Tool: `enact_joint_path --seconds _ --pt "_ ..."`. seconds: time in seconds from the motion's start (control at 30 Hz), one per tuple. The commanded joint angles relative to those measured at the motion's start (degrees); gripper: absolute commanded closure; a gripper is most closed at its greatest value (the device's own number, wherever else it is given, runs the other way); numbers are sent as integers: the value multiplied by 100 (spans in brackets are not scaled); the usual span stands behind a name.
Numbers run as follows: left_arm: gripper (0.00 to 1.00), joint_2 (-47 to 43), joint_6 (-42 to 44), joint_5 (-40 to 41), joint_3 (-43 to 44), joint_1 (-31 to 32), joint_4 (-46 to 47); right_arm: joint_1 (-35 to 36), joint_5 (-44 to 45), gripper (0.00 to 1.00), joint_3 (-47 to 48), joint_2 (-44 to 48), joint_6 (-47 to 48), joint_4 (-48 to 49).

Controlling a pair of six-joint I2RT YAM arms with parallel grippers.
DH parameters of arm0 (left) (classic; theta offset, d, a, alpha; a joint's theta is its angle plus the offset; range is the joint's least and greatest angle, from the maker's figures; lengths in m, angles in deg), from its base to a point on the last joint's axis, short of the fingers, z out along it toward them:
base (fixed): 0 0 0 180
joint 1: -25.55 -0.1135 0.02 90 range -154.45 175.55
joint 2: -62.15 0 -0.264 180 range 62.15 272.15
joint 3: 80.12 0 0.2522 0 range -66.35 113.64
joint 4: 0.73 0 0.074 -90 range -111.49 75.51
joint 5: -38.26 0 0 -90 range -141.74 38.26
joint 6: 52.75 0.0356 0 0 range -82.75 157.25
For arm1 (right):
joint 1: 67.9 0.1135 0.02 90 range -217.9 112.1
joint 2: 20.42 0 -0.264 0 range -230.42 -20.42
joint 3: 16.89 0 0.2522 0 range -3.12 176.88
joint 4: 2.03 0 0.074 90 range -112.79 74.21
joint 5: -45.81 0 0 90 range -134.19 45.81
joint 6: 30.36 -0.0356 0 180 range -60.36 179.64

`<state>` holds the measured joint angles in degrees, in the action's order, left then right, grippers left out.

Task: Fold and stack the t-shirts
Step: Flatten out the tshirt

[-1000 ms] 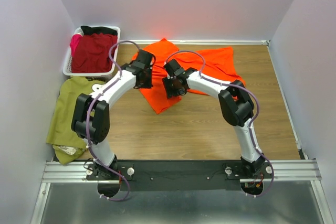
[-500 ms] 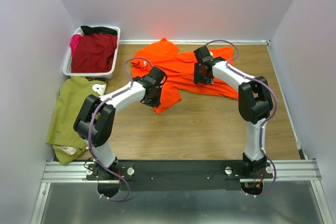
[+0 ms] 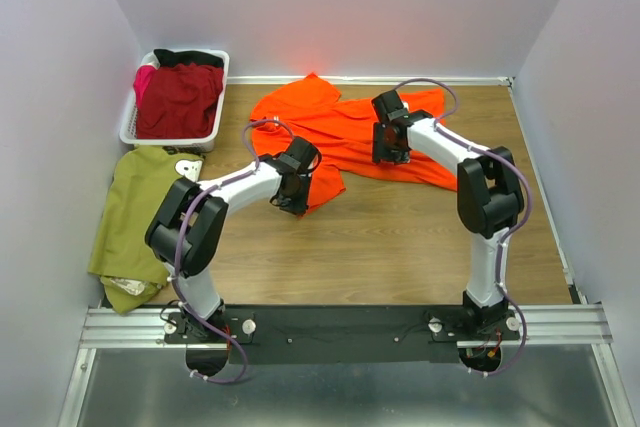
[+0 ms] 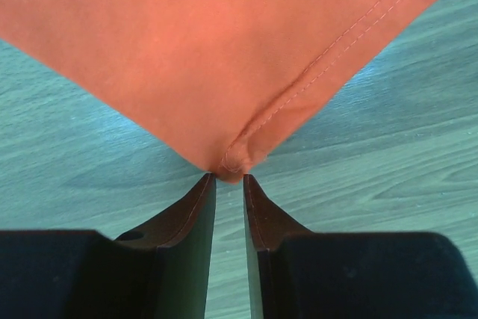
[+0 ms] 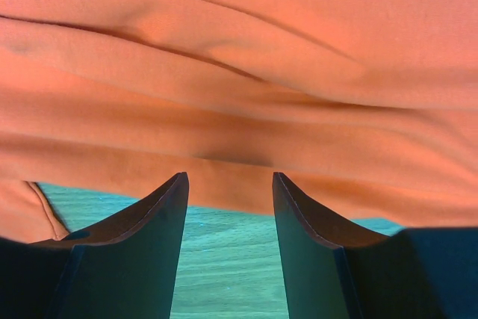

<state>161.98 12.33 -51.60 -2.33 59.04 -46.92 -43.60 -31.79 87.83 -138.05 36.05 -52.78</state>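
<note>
The bright orange t-shirt [image 3: 340,127] lies spread and wrinkled on the wooden table at the back centre. My left gripper [image 3: 296,195] stands low at its near-left corner. In the left wrist view the hemmed corner of the orange t-shirt [image 4: 209,57] touches the tips of my left gripper [image 4: 229,177], whose jaws stand a narrow gap apart with table showing between them. My right gripper [image 3: 390,152] hangs over the shirt's near edge. In the right wrist view it [image 5: 230,177] is open, with folds of the orange t-shirt [image 5: 239,72] just beyond its tips. A dark red t-shirt [image 3: 180,99] and an olive green one [image 3: 140,207] lie at the left.
A white slatted basket [image 3: 128,127] at the back left holds the dark red shirt with black and pink cloth. The olive shirt lies along the table's left edge. Walls close in the left, back and right. Bare wood shows in front of the orange shirt.
My left gripper has come from the shirt's left side down to its near-left corner. The right gripper has swung back and right to the shirt's near edge. The shirt lies much as before.
</note>
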Motion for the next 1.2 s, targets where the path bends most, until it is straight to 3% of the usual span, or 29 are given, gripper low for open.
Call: enact_joint_path --seconds 0.0,0.4,0.63,1.17 --pt "69 265 -21 -84 -92 34 263 -74 157 42 -96 292 -49 -115" --pt "70 678 32 -58 -268 43 527 -302 315 42 -315 714 -49 -159" --pt "100 757 67 311 -259 43 360 -522 464 43 -596 1013 -49 -203" --pt "100 -227 -671 2279 48 -62 -800 -1374 956 43 -2266 2235 -295 -405"
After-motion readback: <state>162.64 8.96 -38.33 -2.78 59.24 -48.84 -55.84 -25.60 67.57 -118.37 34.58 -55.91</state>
